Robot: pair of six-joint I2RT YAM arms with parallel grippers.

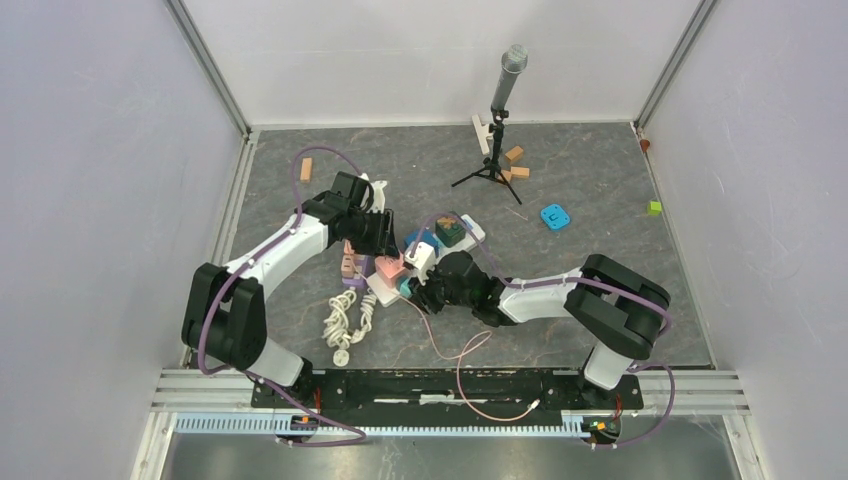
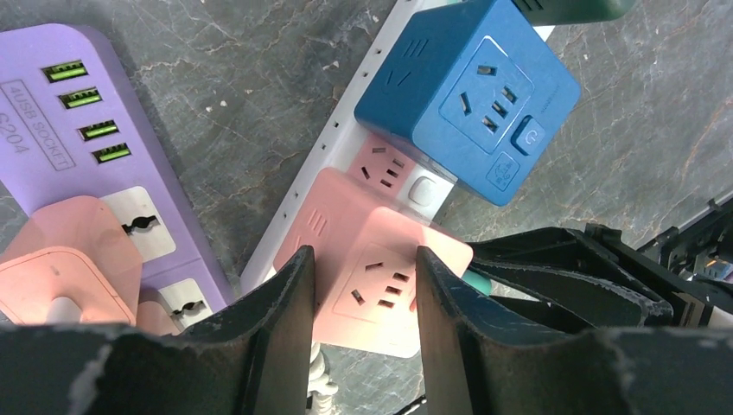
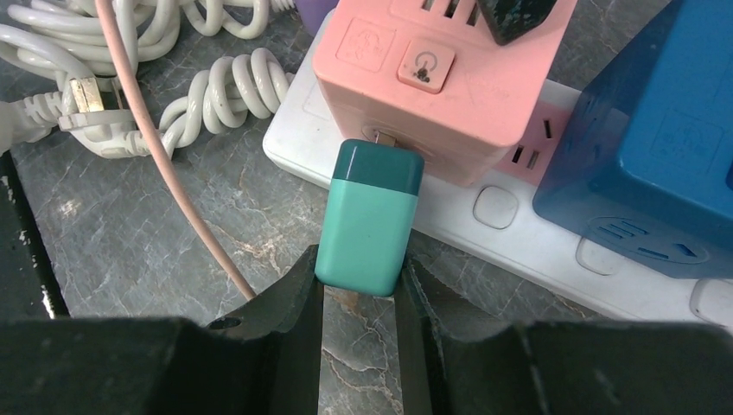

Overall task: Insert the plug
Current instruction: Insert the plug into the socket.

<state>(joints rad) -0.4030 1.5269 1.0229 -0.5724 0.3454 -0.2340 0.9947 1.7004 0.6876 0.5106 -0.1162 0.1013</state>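
Fingers (image 3: 298,303) tight around teal plug (image 3: 369,220)

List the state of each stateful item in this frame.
Teal plug: held, its metal tip at the pink cube's side port.
Pink cube socket: seated on white strip.
Blue cube socket: seated on white strip.
Left gripper: straddling pink cube.
Right gripper: shut on plug.

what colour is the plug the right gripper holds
Teal plug, with a darker green tip; clearest in the right wrist view.

Two power strips (image 2: 285,203), three cube adapters (image 2: 367,277), one teal plug (image 3: 367,216), and perhaps four wooden blocks (image 1: 514,155).
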